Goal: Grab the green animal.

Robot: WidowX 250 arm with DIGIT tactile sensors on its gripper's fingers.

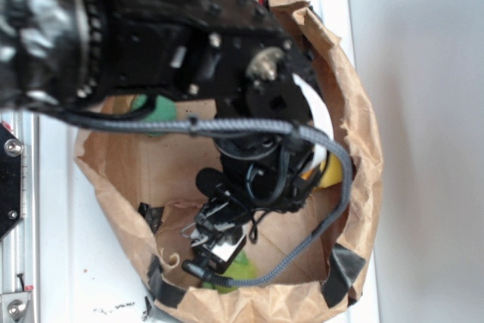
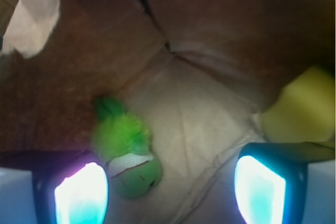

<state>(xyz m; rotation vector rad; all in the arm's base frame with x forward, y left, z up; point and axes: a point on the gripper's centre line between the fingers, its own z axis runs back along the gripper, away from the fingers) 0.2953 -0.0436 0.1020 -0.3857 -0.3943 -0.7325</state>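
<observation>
My gripper (image 2: 170,187) is down inside the brown paper bag (image 1: 355,111), jaws spread wide and holding nothing; in the wrist view both fingers (image 2: 81,195) glow pale at the bottom corners with bare bag floor between them. The green animal (image 2: 126,148) lies just ahead of the left-hand finger in that view, its smooth rounded head nearest the finger and apparently just touching its tip, though I cannot be sure. Its long axis runs diagonally, head toward the gripper, fuzzy body and limbs pointing away toward the bag wall. I count one green animal. In the exterior view only a sliver of it (image 1: 240,268) shows under the gripper (image 1: 215,243), near the bag's bottom edge. One yellow object (image 2: 302,108) rests against the bag wall beside the other finger. One darker green object (image 1: 155,111) sits at the far side of the bag, mostly hidden by the arm (image 1: 151,28). The bag stands on a white counter (image 1: 423,149).
</observation>
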